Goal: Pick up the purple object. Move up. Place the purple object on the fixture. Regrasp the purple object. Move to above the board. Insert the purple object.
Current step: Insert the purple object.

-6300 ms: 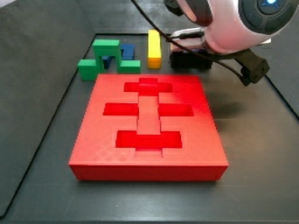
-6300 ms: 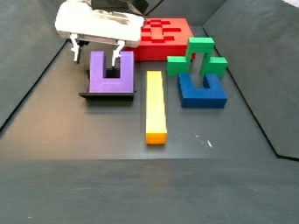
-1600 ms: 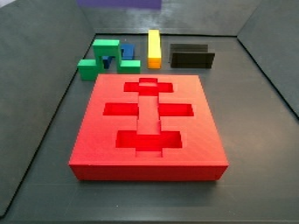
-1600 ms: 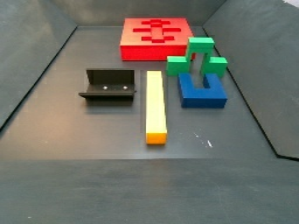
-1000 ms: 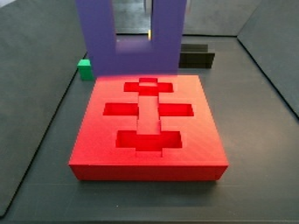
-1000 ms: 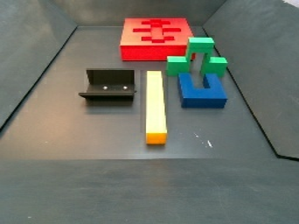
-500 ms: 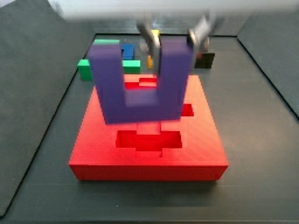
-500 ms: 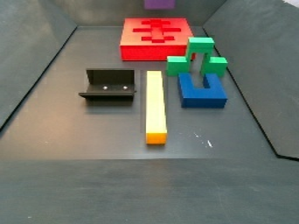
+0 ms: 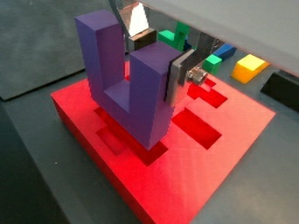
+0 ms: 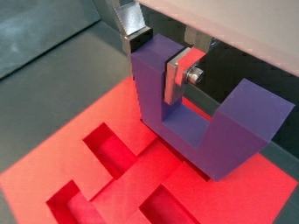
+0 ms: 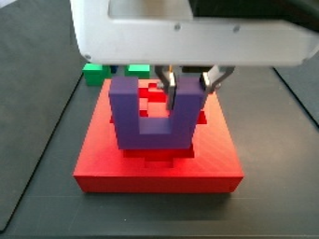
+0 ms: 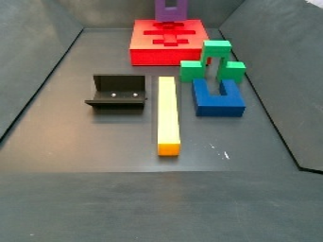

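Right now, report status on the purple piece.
Gripper over the red board, fingers shut on one prong. Purple piece upright, base down, above the cutouts. Nothing in the way.

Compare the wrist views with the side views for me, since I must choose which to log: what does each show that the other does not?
Only the wrist views show the gripper closely, silver fingers clamping one prong of the purple object, base down.

Only a side view shows the whole layout: the empty fixture, the yellow bar, the blue block and the green blocks on the floor.

Both show the purple object over the board, not yet inserted.
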